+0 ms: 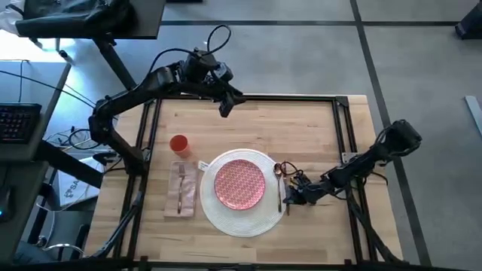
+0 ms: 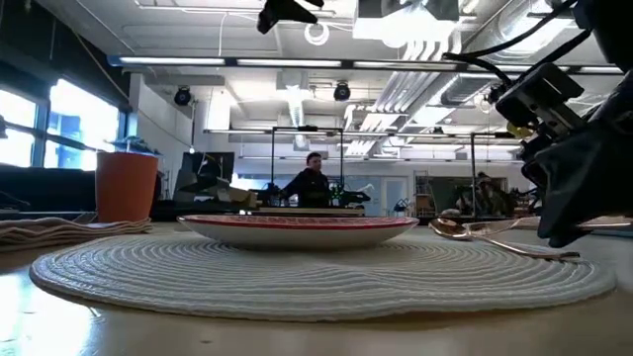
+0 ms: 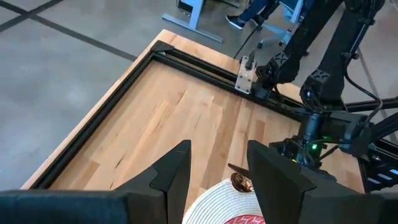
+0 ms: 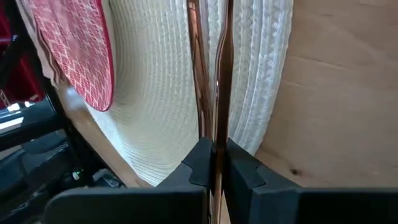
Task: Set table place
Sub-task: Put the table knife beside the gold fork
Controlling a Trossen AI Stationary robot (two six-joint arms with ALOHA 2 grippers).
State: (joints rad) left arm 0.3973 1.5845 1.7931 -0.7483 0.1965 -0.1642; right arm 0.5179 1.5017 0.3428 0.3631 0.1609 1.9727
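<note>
The table (image 1: 248, 128) carries the place setting toward its near edge, left of centre. The round white woven placemat (image 1: 242, 220) lies flat, and the red-patterned pink plate (image 1: 239, 183) sits on it, slightly toward the mat's far side. Just beside the mat's left edge the beige-pink napkin (image 1: 181, 190) lies flat with a gold fork (image 1: 181, 185) on top of it, running lengthwise. A small white tag (image 1: 203, 165) shows at the mat's upper left rim; nothing on it can be read. The orange-red cup (image 1: 178, 144) stands upright just beyond the napkin's far end.

On the mat's right part, beside the plate, lie two slim gold pieces side by side: a spoon (image 1: 278, 172) with its bowl toward the far edge, and a knife (image 4: 222, 74) next to it. The right gripper (image 1: 289, 200) is low at the mat's right rim, and its fingers (image 4: 239, 168) are pressed close together on the handle end of the knife, with hardly any gap between them.

The left gripper (image 1: 225, 108) hangs high over the table's far edge, clear of everything, with its fingers (image 3: 171, 174) spread apart and nothing between them.

No brand or readable writing shows on any of the task's things.
</note>
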